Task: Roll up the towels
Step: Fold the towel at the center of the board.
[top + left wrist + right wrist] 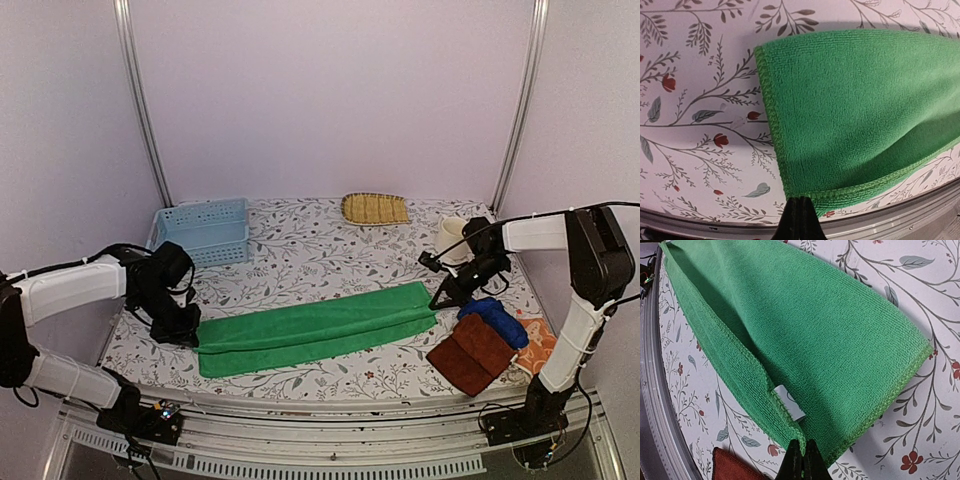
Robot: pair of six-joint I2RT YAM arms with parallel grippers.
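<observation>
left end effector (pixel 799 202) and right end effector (pixel 802 444) apparently pinch the green towel (pixel 315 328).

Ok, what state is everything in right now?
Long bright green terry towel: folded lengthwise, flat, unrolled.
Left gripper: shut on green towel's left end.
Right gripper: shut on green towel's right end.
Royal blue terry towel: bundled, rolled or not unclear.
Dark reddish-brown terry towel: folded, unrolled.
Orange terry towel: flat, partly covered.
Pale blue perforated plastic basket: upright.

Pale lilac walls (pixel 330 90), floral-patterned table (pixel 310 250), metal posts (pixel 142 100)
</observation>
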